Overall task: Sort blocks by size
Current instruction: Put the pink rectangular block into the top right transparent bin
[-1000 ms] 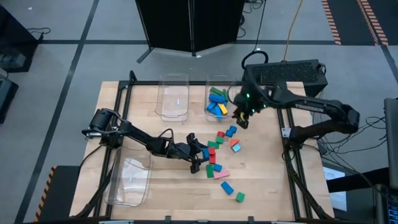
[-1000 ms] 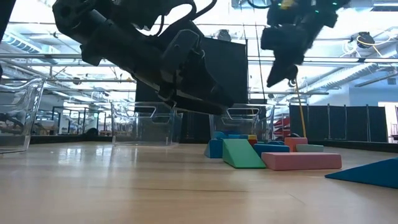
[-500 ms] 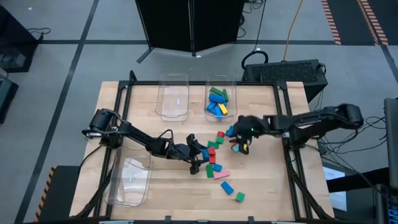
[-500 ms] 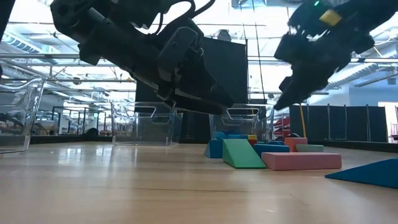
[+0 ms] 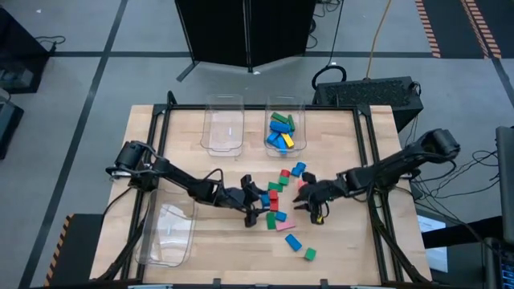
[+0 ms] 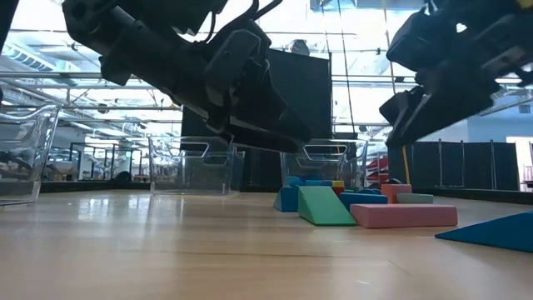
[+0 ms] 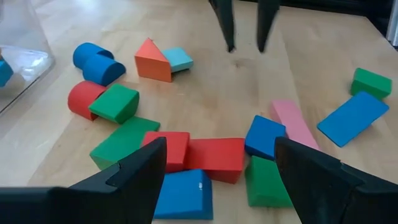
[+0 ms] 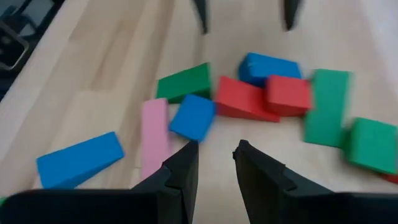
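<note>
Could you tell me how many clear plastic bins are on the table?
3. One empty clear plastic bin at the far edge, a second beside it holding coloured blocks, and a third near the front left corner. None seems hidden.

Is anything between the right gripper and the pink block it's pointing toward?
Nothing visible blocks it. The right gripper hangs above bare wooden table, its narrow-set fingers empty, and the long flat pink block lies just ahead. A small blue block touches the pink one's side and could crowd a grasp there.
</note>
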